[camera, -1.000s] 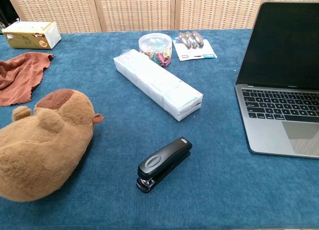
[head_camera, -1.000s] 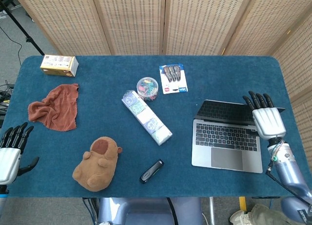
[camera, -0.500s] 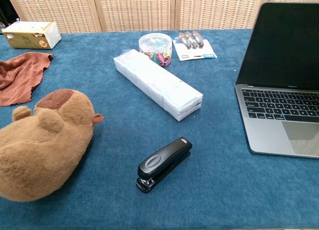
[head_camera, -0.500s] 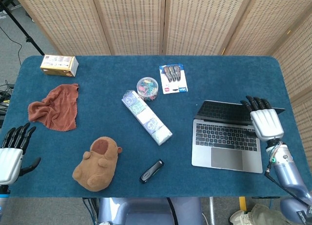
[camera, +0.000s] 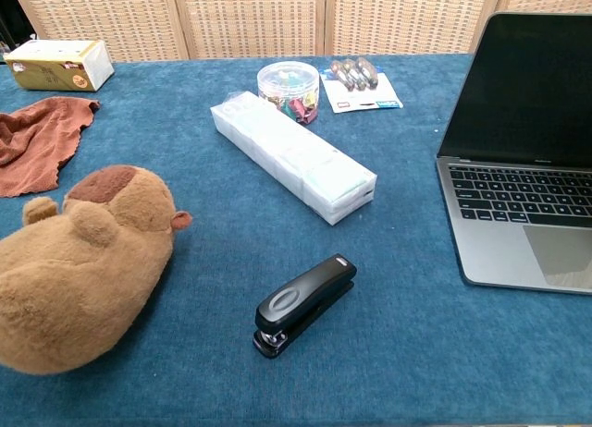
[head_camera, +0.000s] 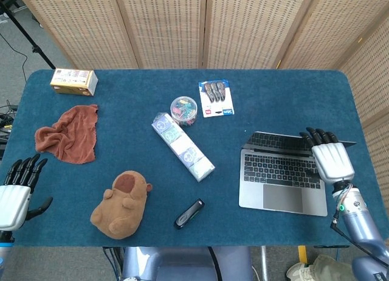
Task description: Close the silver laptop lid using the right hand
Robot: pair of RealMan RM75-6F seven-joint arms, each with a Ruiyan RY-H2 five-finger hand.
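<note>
The silver laptop (head_camera: 281, 179) (camera: 518, 224) lies at the table's right side, its lid (head_camera: 285, 141) (camera: 527, 85) raised and leaning toward the keyboard. My right hand (head_camera: 331, 157) is flat against the lid's top right edge, fingers (head_camera: 317, 136) close together and hooked over the rim, holding nothing. It shows only in the head view. My left hand (head_camera: 15, 190) hovers off the table's front left corner, fingers spread and empty.
On the blue table (head_camera: 121, 129) are a brown plush toy (head_camera: 121, 205), a black stapler (head_camera: 189, 213), a long white packet (head_camera: 182, 146), a round clip tub (head_camera: 183, 109), a carded pack (head_camera: 216, 98), a rust cloth (head_camera: 68, 134) and a yellow box (head_camera: 73, 81).
My right hand has come toward the near edge with the lid's rim, and the lid has tipped further down over the keyboard. The left hand has shifted slightly.
</note>
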